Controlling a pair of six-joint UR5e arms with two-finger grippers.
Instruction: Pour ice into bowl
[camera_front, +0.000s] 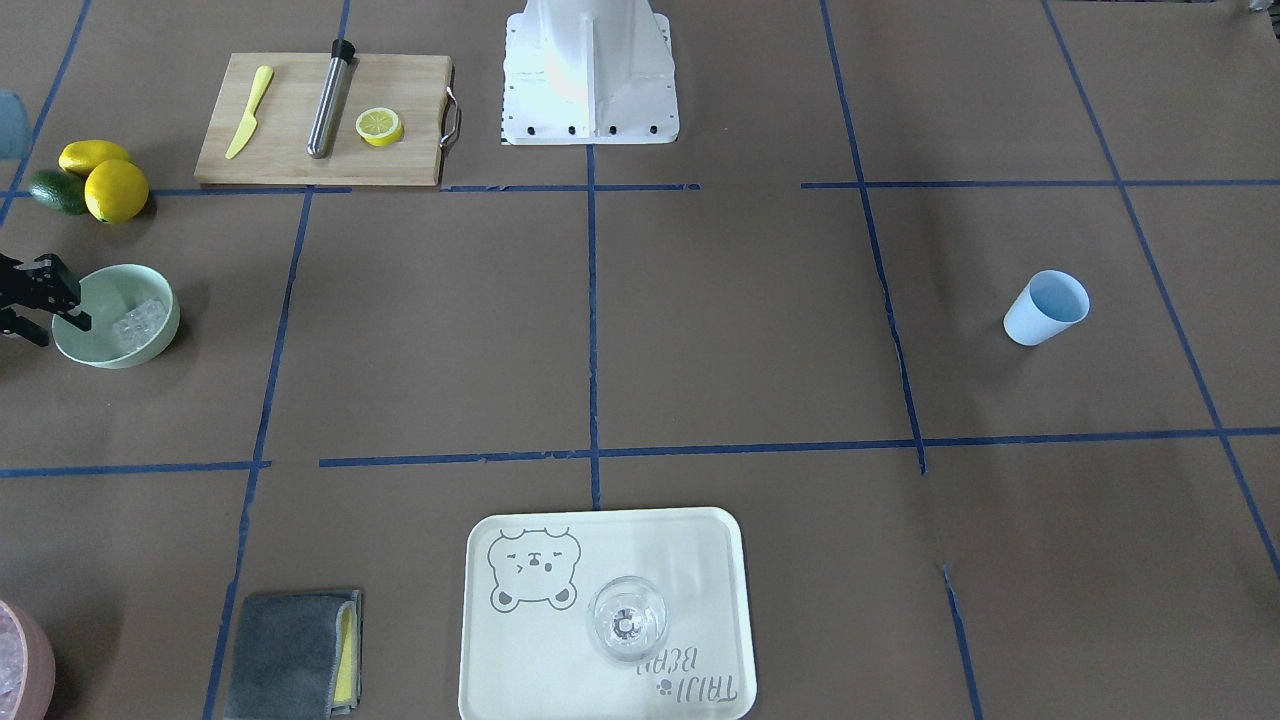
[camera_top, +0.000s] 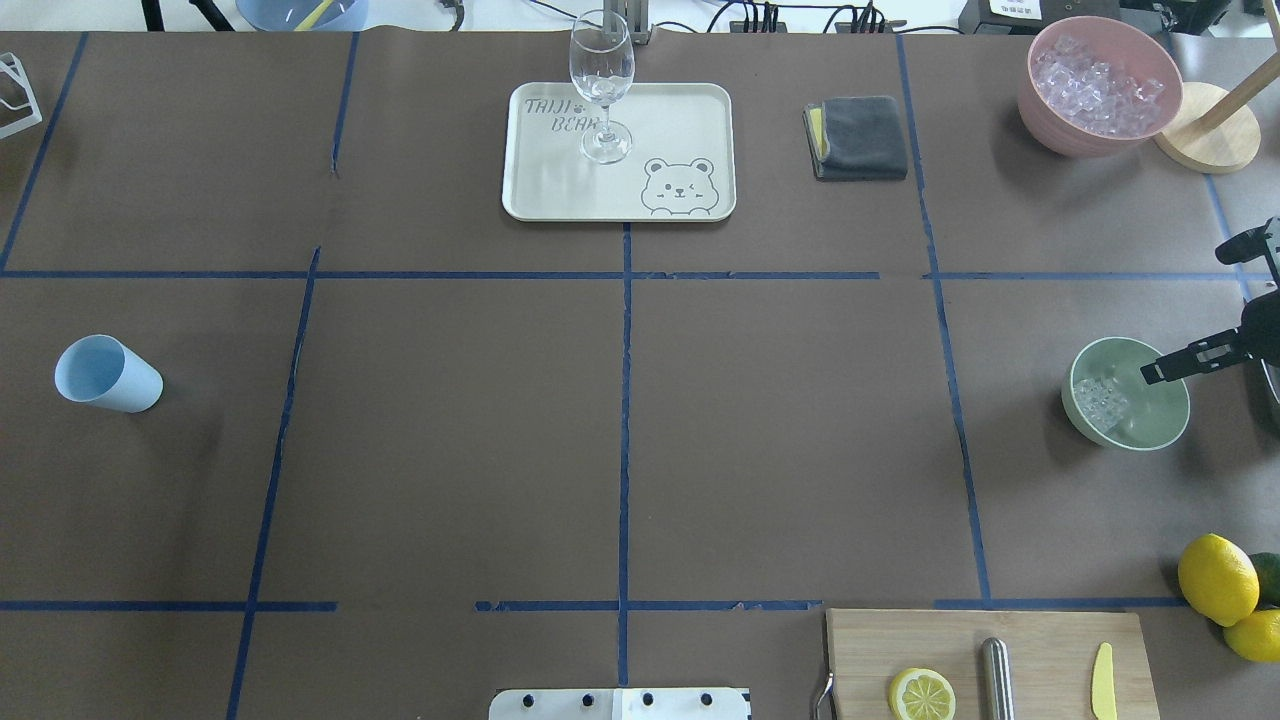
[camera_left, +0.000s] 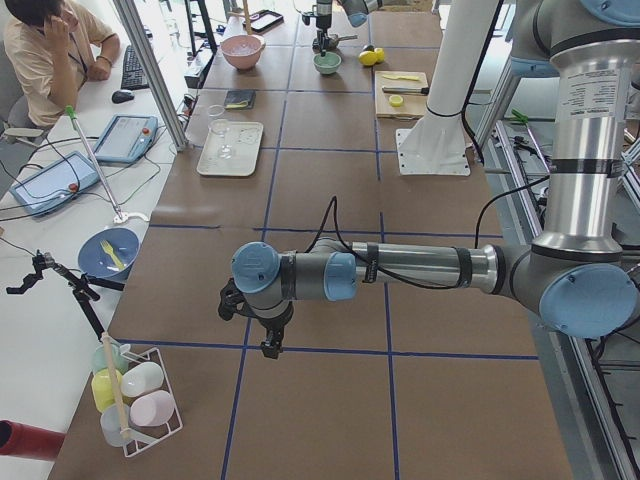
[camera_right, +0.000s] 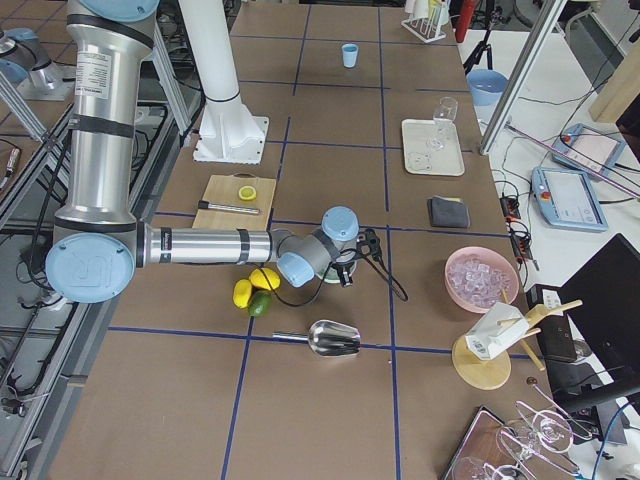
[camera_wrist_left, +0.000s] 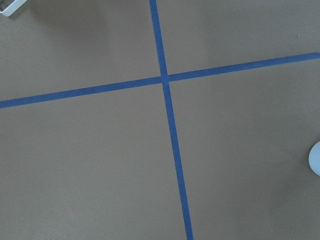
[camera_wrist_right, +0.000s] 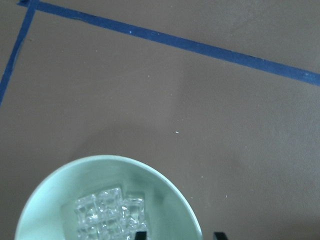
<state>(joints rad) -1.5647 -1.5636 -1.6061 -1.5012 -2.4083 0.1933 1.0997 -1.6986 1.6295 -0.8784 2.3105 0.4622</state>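
The right fingers (camera_front: 72, 315) are hovering spread apart astride the bowl's (camera_front: 165, 335) rim and gripping nothing, the arm being cut off at the frame edge. The ice (camera_wrist_right: 107, 214) is lying inside the bowl. The left fingers (camera_left: 268, 348) are hanging over the tabletop (camera_left: 330, 400); I cannot tell their spread.

The table (camera_top: 450, 450) is brown, matte and smooth. Blue tape (camera_top: 625, 400) divides it into a grid of large rectangles. Along its far long edge runs a white desk (camera_left: 45, 330) carrying a keyboard (camera_left: 131, 68) and a tablet (camera_left: 128, 138). A slanted aluminium post (camera_left: 150, 75) rises between desk and table. Beyond the near long edge lie grey metal rails (camera_right: 25, 330) and cables. The light is even, and the shadows are soft.
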